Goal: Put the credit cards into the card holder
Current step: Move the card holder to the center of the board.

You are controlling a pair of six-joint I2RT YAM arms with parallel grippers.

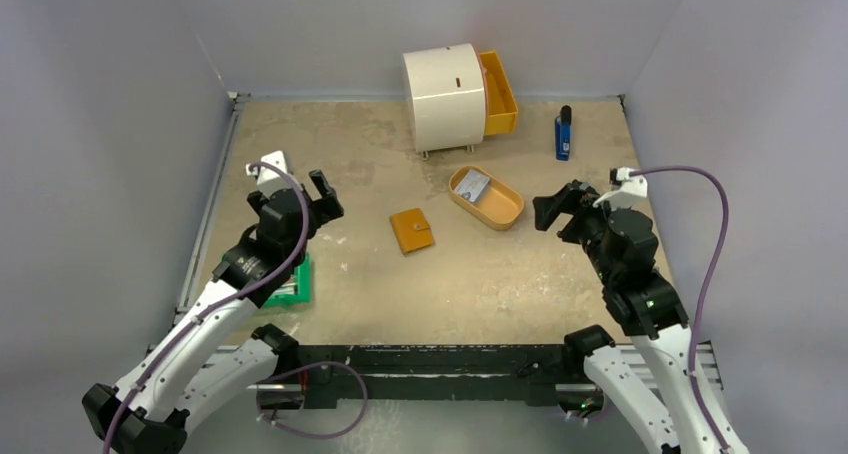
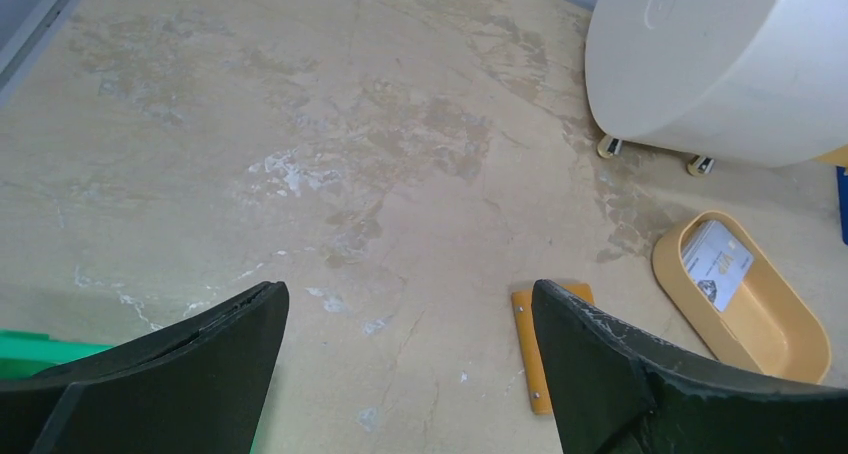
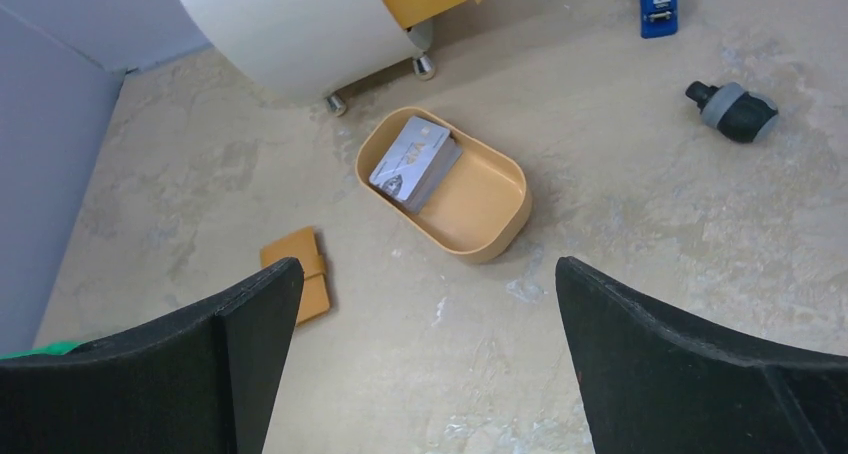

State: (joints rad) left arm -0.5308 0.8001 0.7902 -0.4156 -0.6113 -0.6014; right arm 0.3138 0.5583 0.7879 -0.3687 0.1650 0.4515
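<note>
- The credit cards (image 3: 413, 160) sit stacked in an oval tan tray (image 3: 492, 242), at the tray's end nearest the far edge of the bench (image 1: 350, 144), right of centre; they seem to lean on the tray wall, which would leave a raised edge to pinch.
- The card holder (image 1: 411, 230) lies flat and seemingly closed near the bench's middle, apart from the tray and to its left; it will probably need opening or pinning before a card can slide in.
- The left gripper (image 2: 408, 292) hovers over the bench's left side, jaws wide and empty; it faces the holder, likely to steady it.
- The right gripper (image 3: 428, 270) hangs over the right side, jaws equally wide, holding nothing, aimed at the tray; the cards look like its job.
- No card is in the holder yet; the task looks unstarted.
- A white drum cabinet (image 1: 445, 94) stands at the far edge with its orange drawer (image 1: 500, 94) out.
</note>
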